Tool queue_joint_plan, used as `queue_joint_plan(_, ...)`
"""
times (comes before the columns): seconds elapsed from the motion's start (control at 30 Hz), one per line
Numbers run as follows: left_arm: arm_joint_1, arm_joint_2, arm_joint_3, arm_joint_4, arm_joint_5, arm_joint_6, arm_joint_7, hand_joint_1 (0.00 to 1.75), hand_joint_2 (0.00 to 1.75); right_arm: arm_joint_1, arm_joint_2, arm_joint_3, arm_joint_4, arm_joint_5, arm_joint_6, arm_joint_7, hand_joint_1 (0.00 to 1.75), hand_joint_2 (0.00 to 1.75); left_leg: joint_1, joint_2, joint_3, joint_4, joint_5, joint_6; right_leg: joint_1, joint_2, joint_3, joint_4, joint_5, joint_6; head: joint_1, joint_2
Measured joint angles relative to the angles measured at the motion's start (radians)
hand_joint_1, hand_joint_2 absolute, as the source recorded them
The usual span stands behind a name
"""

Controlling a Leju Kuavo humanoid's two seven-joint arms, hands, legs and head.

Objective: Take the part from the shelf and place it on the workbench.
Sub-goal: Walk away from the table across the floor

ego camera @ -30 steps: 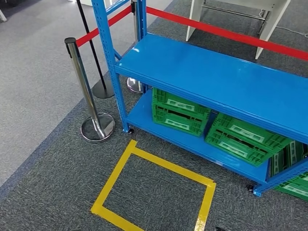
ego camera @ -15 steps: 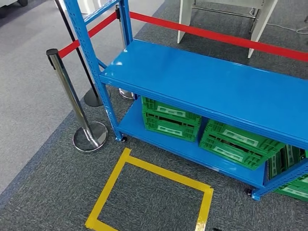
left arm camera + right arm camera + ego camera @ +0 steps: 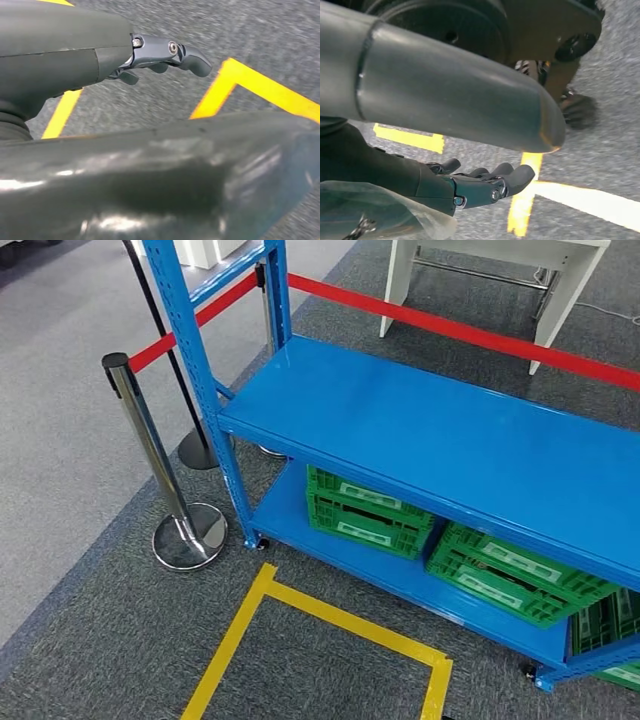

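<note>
Standing on the carpet: a blue shelf (image 3: 423,430) of painted sheet metal, its flat middle deck smooth and glossy, its uprights punched with rows of small holes.
Lower deck: green plastic crates (image 3: 367,512) with ribbed, slotted walls, lying level in two side-by-side stacks of two; pale labels sit on their sides, the writing too small to read.
Part to fetch: I cannot tell where it is; no part can be made out on the shelf.
Floor: dark grey speckled carpet (image 3: 113,630), with a paler grey strip to the left.
Floor mark: yellow tape (image 3: 340,620) laid as a rectangular outline just in front of the shelf, matt and flat.
Barrier: a polished chrome post (image 3: 155,455) on a round domed base, with a red belt (image 3: 468,333) stretched behind the shelf.
Background: white table legs (image 3: 558,285) beyond the belt.
Left hand (image 3: 158,55): dark grey smooth fingers extended and slightly curled over the carpet, holding nothing.
Right hand (image 3: 478,182): fingers stretched out side by side with the thumb apart, empty, hanging above the yellow tape.
</note>
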Motion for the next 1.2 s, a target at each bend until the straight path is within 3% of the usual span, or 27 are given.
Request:
queue_joint_plan(0.07, -0.002, 0.001, 0.002, 0.000, 0.000, 0.001, 0.001, 0.00, 0.00, 0.001, 0.000, 0.000, 0.003, 0.004, 0.002, 0.001, 0.00, 0.00, -0.001, 0.002, 0.013, 0.006, -0.021, -0.013, 0.004, -0.011, 0.001, -0.043, 0.071, -0.015, -0.002, 0.000)
queue_joint_plan(0.13, -0.005, 0.001, 0.003, 0.000, 0.000, 0.003, 0.002, 0.00, 0.00, 0.000, -0.001, 0.000, 0.005, 0.006, 0.002, 0.003, 0.00, 0.00, -0.001, 0.004, 0.008, 0.021, -0.025, -0.024, 0.009, -0.012, 0.005, -0.044, 0.070, -0.039, -0.006, 0.000)
queue_joint_plan(0.2, -0.008, -0.001, 0.004, -0.001, 0.000, 0.002, 0.002, 0.00, 0.00, 0.000, -0.001, 0.000, 0.005, 0.009, 0.002, 0.004, 0.00, 0.00, 0.001, 0.004, -0.012, 0.069, -0.021, -0.032, 0.007, -0.008, 0.012, -0.047, 0.066, -0.053, -0.010, 0.000)
queue_joint_plan(0.23, -0.009, -0.001, 0.005, -0.001, 0.000, 0.002, 0.002, 0.00, 0.00, -0.001, -0.002, 0.000, 0.005, 0.010, 0.002, 0.004, 0.00, 0.00, 0.001, 0.004, -0.035, 0.114, -0.030, -0.036, 0.006, -0.007, 0.018, -0.050, 0.063, -0.058, -0.011, 0.000)
queue_joint_plan(0.3, -0.010, -0.001, 0.006, -0.001, -0.001, 0.001, 0.001, 0.00, 0.00, -0.005, -0.002, 0.000, 0.005, 0.011, 0.002, 0.004, 0.00, 0.00, 0.002, 0.004, -0.104, 0.229, -0.082, -0.042, 0.008, -0.004, 0.028, -0.052, 0.055, -0.066, -0.014, 0.000)
queue_joint_plan(0.37, -0.009, -0.001, 0.007, -0.001, -0.001, 0.000, 0.001, 0.00, 0.00, -0.007, -0.002, 0.000, 0.005, 0.012, 0.003, 0.004, 0.00, 0.00, 0.001, 0.004, -0.162, 0.302, -0.121, -0.041, 0.012, -0.001, 0.037, -0.052, 0.047, -0.071, -0.014, 0.000)
queue_joint_plan(0.4, -0.008, -0.001, 0.007, -0.001, -0.001, -0.002, 0.001, 0.00, 0.00, -0.007, -0.002, 0.000, 0.005, 0.012, 0.004, 0.004, 0.00, 0.00, 0.000, 0.004, -0.172, 0.297, -0.110, -0.036, 0.015, 0.001, 0.041, -0.052, 0.044, -0.072, -0.014, 0.000)
queue_joint_plan(0.43, -0.008, -0.001, 0.007, -0.001, -0.001, -0.003, 0.000, 0.00, 0.00, -0.007, -0.002, 0.000, 0.005, 0.012, 0.005, 0.004, 0.00, 0.00, -0.002, 0.004, -0.168, 0.260, -0.076, -0.029, 0.018, 0.003, 0.046, -0.052, 0.041, -0.072, -0.014, 0.000)
queue_joint_plan(0.5, -0.008, 0.000, 0.007, -0.001, -0.001, -0.006, -0.001, 0.00, 0.00, -0.007, -0.001, 0.000, 0.006, 0.014, 0.008, 0.003, 0.00, 0.00, -0.012, 0.005, -0.135, 0.141, 0.007, -0.007, 0.023, 0.004, 0.054, -0.053, 0.037, -0.071, -0.013, 0.000)
queue_joint_plan(0.53, -0.009, 0.001, 0.007, -0.001, -0.001, -0.006, -0.001, 0.00, 0.00, -0.008, -0.001, 0.000, 0.006, 0.015, 0.009, 0.002, 0.00, 0.00, -0.018, 0.004, -0.121, 0.090, 0.026, 0.002, 0.024, 0.004, 0.054, -0.053, 0.036, -0.070, -0.013, 0.000)
queue_joint_plan(0.6, -0.009, 0.001, 0.007, -0.001, -0.001, -0.007, 0.000, 0.00, 0.00, -0.009, 0.000, -0.001, 0.007, 0.018, 0.011, -0.001, 0.00, 0.00, -0.025, 0.003, -0.113, 0.047, 0.033, 0.014, 0.024, 0.004, 0.052, -0.054, 0.034, -0.061, -0.014, 0.000)
queue_joint_plan(0.7, -0.006, 0.000, 0.008, -0.001, -0.001, -0.007, 0.001, 0.00, 0.00, -0.009, 0.000, -0.001, 0.007, 0.020, 0.013, -0.002, 0.00, 0.00, -0.018, 0.002, -0.101, 0.022, 0.056, 0.017, 0.024, 0.004, 0.049, -0.047, 0.024, -0.044, -0.013, 0.000)
queue_joint_plan(0.77, -0.008, -0.002, 0.009, -0.001, -0.002, -0.009, 0.002, 0.00, 0.00, -0.011, 0.000, 0.000, 0.007, 0.021, 0.014, -0.003, 0.00, 0.00, -0.011, 0.003, -0.093, 0.009, 0.067, 0.021, 0.022, 0.005, 0.017, 0.022, -0.021, -0.033, -0.009, 0.000)
queue_joint_plan(0.83, -0.009, -0.002, 0.009, -0.001, -0.003, -0.011, 0.002, 0.00, 0.00, -0.011, -0.001, 0.000, 0.007, 0.021, 0.014, -0.004, 0.00, 0.00, -0.010, 0.004, -0.094, 0.008, 0.068, 0.024, 0.016, 0.004, -0.039, 0.143, -0.079, -0.023, -0.006, 0.000)
queue_joint_plan(0.87, -0.008, -0.002, 0.009, -0.001, -0.004, -0.012, 0.002, 0.00, 0.00, -0.010, -0.001, 0.000, 0.007, 0.022, 0.015, -0.004, 0.00, 0.00, -0.010, 0.004, -0.093, 0.008, 0.067, 0.024, 0.013, 0.004, -0.059, 0.184, -0.090, -0.018, -0.006, 0.000)
queue_joint_plan(0.9, -0.008, -0.002, 0.009, -0.001, -0.004, -0.012, 0.002, 0.00, 0.00, -0.009, -0.002, 0.000, 0.007, 0.022, 0.015, -0.004, 0.00, 0.00, -0.009, 0.004, -0.093, 0.009, 0.066, 0.023, 0.010, 0.004, -0.064, 0.192, -0.082, -0.014, -0.006, 0.000)
queue_joint_plan(0.93, -0.008, -0.002, 0.009, -0.001, -0.006, -0.013, 0.002, 0.00, 0.00, -0.008, -0.002, 0.000, 0.007, 0.022, 0.015, -0.004, 0.00, 0.00, -0.008, 0.004, -0.092, 0.009, 0.064, 0.020, 0.007, 0.003, -0.049, 0.161, -0.056, -0.010, -0.006, 0.000)
queue_joint_plan(1.0, -0.008, -0.002, 0.010, -0.001, -0.009, -0.014, 0.002, 0.00, 0.00, -0.010, -0.004, -0.001, 0.007, 0.024, 0.016, -0.005, 0.00, 0.00, -0.006, 0.003, -0.089, 0.013, 0.058, 0.012, 0.003, 0.002, 0.017, 0.031, 0.005, -0.007, -0.006, 0.000)
queue_joint_plan(1.03, -0.008, -0.002, 0.010, -0.001, -0.011, -0.014, 0.002, 0.00, 0.00, -0.011, -0.004, -0.001, 0.007, 0.025, 0.017, -0.005, 0.00, 0.00, -0.008, 0.002, -0.089, 0.017, 0.055, 0.006, 0.003, 0.003, 0.047, -0.025, 0.022, -0.011, -0.006, 0.000)
queue_joint_plan(1.1, -0.009, -0.002, 0.010, -0.001, -0.012, -0.014, 0.002, 0.00, 0.00, -0.013, -0.004, -0.001, 0.007, 0.026, 0.020, -0.005, 0.00, 0.00, -0.011, 0.002, -0.089, 0.020, 0.051, -0.005, 0.005, 0.006, 0.075, -0.071, 0.024, -0.024, -0.008, 0.000)
queue_joint_plan(1.2, -0.010, -0.002, 0.010, -0.001, -0.014, -0.014, 0.002, 0.00, 0.00, -0.011, -0.004, -0.002, 0.007, 0.027, 0.021, -0.005, 0.00, 0.00, -0.008, 0.002, -0.088, 0.028, 0.043, -0.020, 0.004, 0.006, 0.082, -0.078, 0.026, -0.044, -0.010, 0.000)
